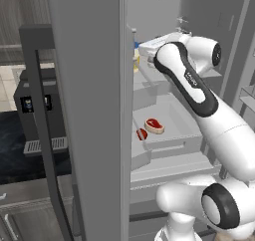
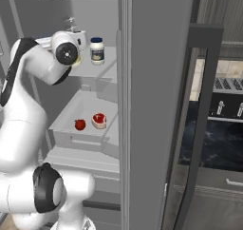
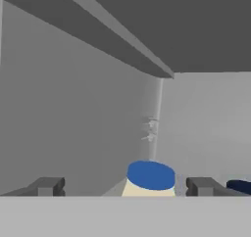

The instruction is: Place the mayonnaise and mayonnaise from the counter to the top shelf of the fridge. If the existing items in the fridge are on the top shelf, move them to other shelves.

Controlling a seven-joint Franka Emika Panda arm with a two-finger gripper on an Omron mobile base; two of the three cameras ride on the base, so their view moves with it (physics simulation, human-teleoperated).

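In the hand view my gripper (image 3: 125, 186) stands open, its fingers (image 3: 46, 186) spread wide on either side of the pale-yellow mayonnaise jar with a bright blue lid (image 3: 150, 176). They do not touch it. That jar (image 1: 135, 59) peeks out past the door edge on the top shelf of the fridge (image 2: 102, 70). The slimmer white mayonnaise jar with a navy lid (image 2: 97, 51) stands upright beside it, and its lid (image 3: 240, 186) shows at the right. The steak (image 1: 154, 125) and the round red vegetable (image 1: 142, 133) lie on a lower shelf (image 2: 78, 105).
The thick grey fridge door (image 1: 89, 110) stands open close beside the arm and hides part of the interior. A black stove (image 1: 40, 110) and the black counter (image 2: 223, 143) lie beyond the door. The fridge's back wall and ceiling are close ahead of the hand.
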